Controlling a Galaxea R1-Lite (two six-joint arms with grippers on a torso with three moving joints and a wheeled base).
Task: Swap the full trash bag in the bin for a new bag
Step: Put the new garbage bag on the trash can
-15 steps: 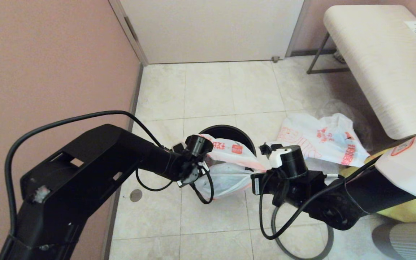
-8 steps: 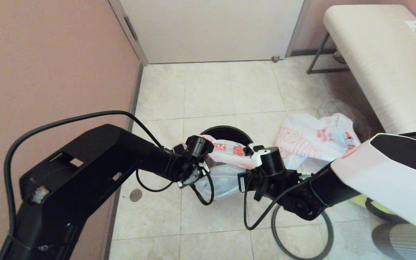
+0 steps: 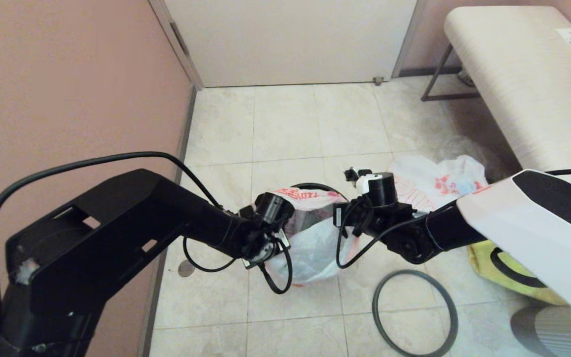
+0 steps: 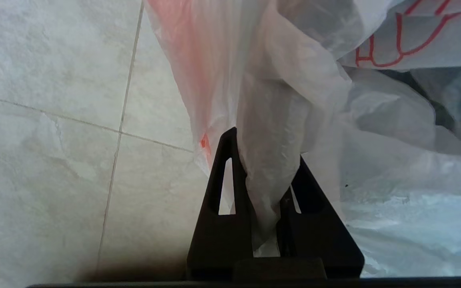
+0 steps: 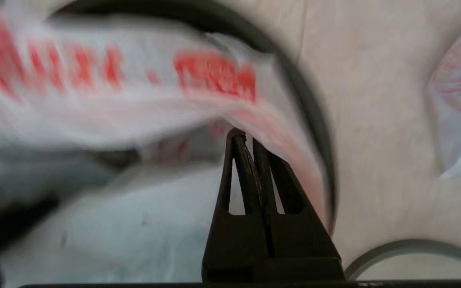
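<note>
The new bag (image 3: 310,248) is part-way onto the bin (image 3: 315,187), held over it by both grippers. The left gripper (image 4: 264,192) has its jaws pinching a twisted handle of film; the right gripper (image 5: 248,148) has jaws pressed together on the far edge. Left to do — finish spreading it over the rim, then put the hoop back on. The hoop (image 3: 414,312) lies on the floor, off the bin, and a second bag (image 3: 444,186) sits beside it

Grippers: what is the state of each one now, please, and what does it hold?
Left gripper: closed on a gathered fold of the white bag.
Right gripper: closed, pinching the edge of the same bag above the bin.
</note>
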